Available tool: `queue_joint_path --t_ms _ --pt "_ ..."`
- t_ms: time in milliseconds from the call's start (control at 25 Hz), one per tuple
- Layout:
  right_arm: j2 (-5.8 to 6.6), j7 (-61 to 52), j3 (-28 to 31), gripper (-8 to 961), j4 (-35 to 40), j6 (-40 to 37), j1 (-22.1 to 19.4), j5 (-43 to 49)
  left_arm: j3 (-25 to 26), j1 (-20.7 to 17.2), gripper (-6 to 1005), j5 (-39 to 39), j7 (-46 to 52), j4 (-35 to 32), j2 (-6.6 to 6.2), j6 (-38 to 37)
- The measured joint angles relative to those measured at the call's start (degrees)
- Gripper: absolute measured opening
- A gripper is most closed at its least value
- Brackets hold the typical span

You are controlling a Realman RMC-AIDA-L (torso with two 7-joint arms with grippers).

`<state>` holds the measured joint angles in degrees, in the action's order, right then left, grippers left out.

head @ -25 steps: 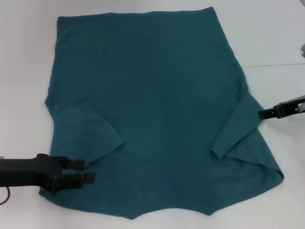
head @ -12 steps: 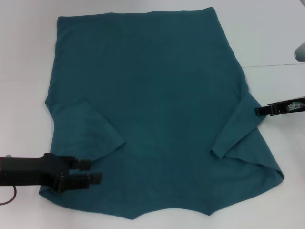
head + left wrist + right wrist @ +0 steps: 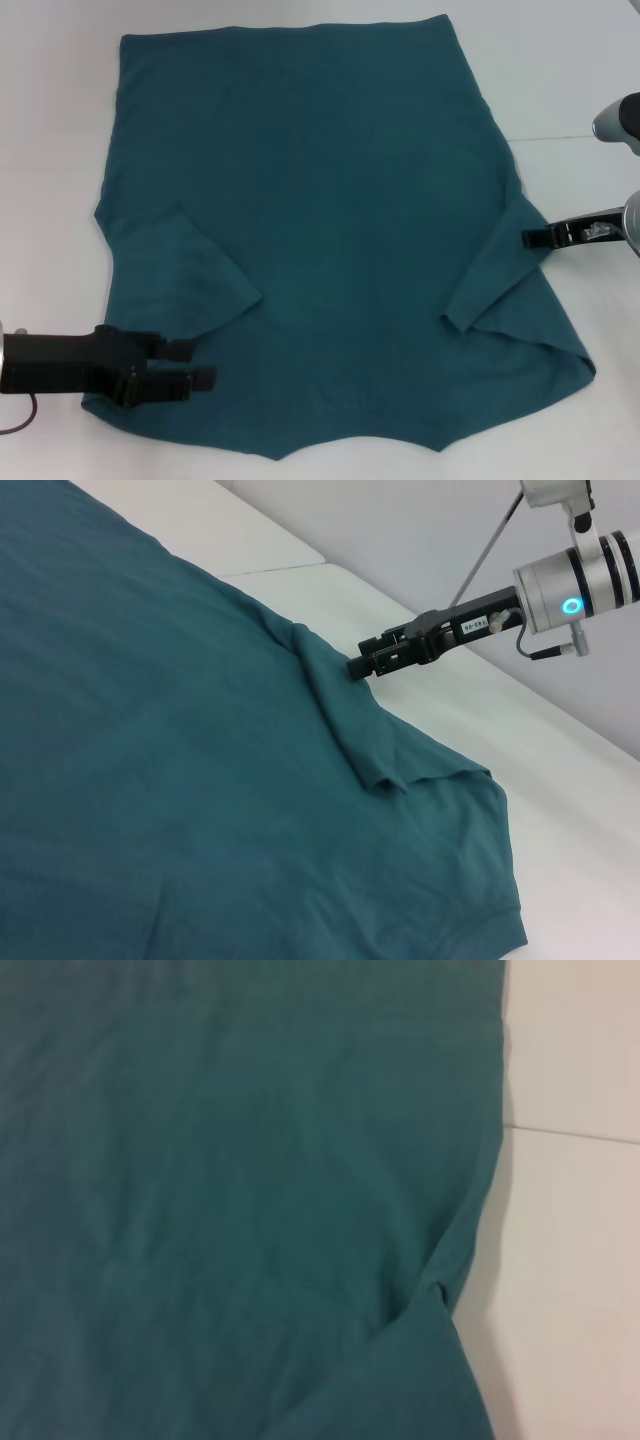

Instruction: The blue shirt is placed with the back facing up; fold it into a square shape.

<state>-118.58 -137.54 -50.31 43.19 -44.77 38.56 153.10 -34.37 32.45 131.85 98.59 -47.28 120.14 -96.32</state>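
Note:
The blue shirt (image 3: pixel 320 220) lies spread flat on the white table, plain side up, with both sleeves folded inward onto the body. My left gripper (image 3: pixel 195 364) hovers open over the shirt's near left corner, one finger on each side of a gap, holding nothing. My right gripper (image 3: pixel 527 238) is at the shirt's right edge, beside the folded sleeve (image 3: pixel 495 265). In the left wrist view the right gripper (image 3: pixel 357 667) looks open, its tip touching the cloth's edge where a ridge (image 3: pixel 345 730) runs. The right wrist view shows only the shirt (image 3: pixel 250 1190) and the table.
The white table (image 3: pixel 50 120) surrounds the shirt on all sides. A seam line (image 3: pixel 570 136) crosses the table on the right. Part of the right arm's silver body (image 3: pixel 620 118) shows at the right edge.
My right gripper has slid left until it reaches the shirt's right edge. My left gripper has moved a little further right over the near left corner. The shirt lies unchanged.

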Motion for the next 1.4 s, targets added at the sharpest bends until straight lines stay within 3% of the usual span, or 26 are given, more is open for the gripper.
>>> queue_joint_path --t_ms 480,760,1280,1400 --pt "-0.29 0.51 -0.06 664 -2.62 2.97 0.64 0.04 0.01 0.25 604 0.25 0.11 0.0 0.04 0.08" --pt "-0.32 0.77 -0.04 572 -3.5 3.99 0.78 0.09 0.01 0.25 604 0.29 0.12 0.0 0.2 0.08" --pt "-0.71 2.33 -0.14 572 -5.34 6.55 1.35 -0.06 0.01 0.27 604 0.34 0.25 0.0 0.36 0.08" --pt "-0.79 2.54 -0.14 449 -5.33 6.87 1.35 -0.14 0.01 0.25 604 0.34 0.27 0.0 0.36 0.08"
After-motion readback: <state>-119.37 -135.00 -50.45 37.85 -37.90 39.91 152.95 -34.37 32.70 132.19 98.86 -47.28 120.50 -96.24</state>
